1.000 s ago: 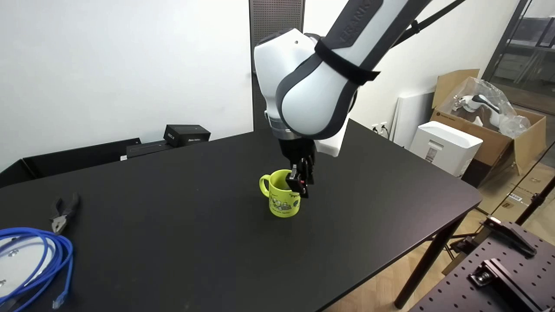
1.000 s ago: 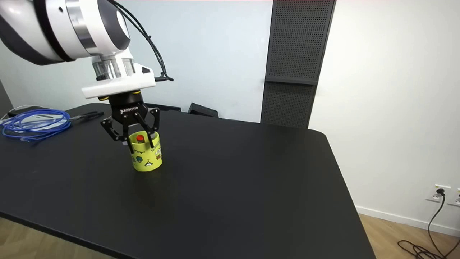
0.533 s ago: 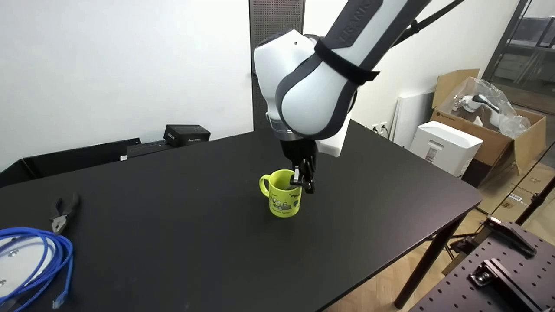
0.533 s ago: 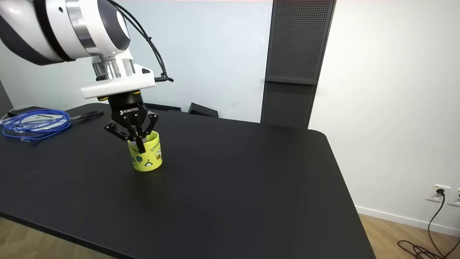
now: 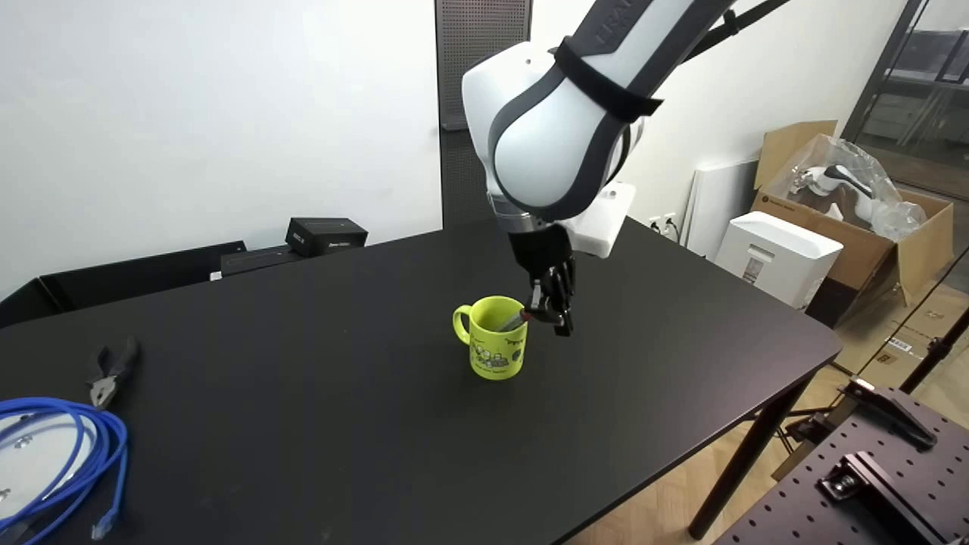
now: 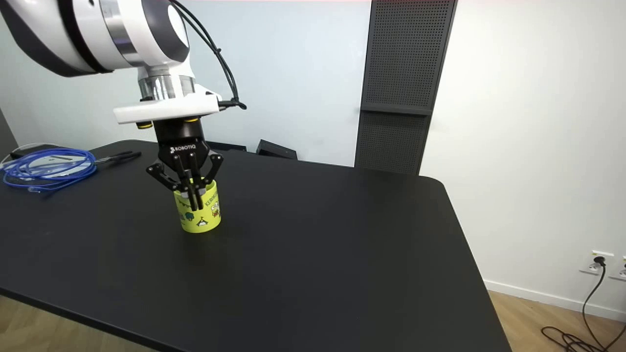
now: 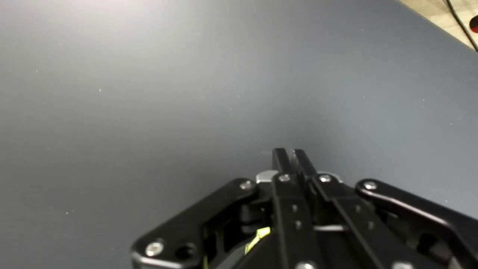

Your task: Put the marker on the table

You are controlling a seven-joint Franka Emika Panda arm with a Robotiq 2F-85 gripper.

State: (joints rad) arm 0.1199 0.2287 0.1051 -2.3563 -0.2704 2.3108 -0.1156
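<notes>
"Where's the marker [image 5: 512, 323]?"

"In an exterior view it's leaning inside the yellow-green mug [image 5: 496, 357], red end up toward two o'clock at the rim!"

"And the gripper [image 6: 196, 208]?"

"Fingers nearly together, and I have that red end just beside them, not between them. My wrist view catches a yellow sliver of mug near seven o'clock from the tips."

"How's the mug standing?"

"Upright on the black table [image 5: 378, 424], handle near ten o'clock in an exterior view."

"Farther out?"

"From the mug there, I've got pliers [image 5: 107, 384] at nine, blue cable [image 5: 117, 439] just beside them, a black box [image 5: 327, 237] at ten, a cardboard carton [image 5: 863, 253] between two and three."
</notes>
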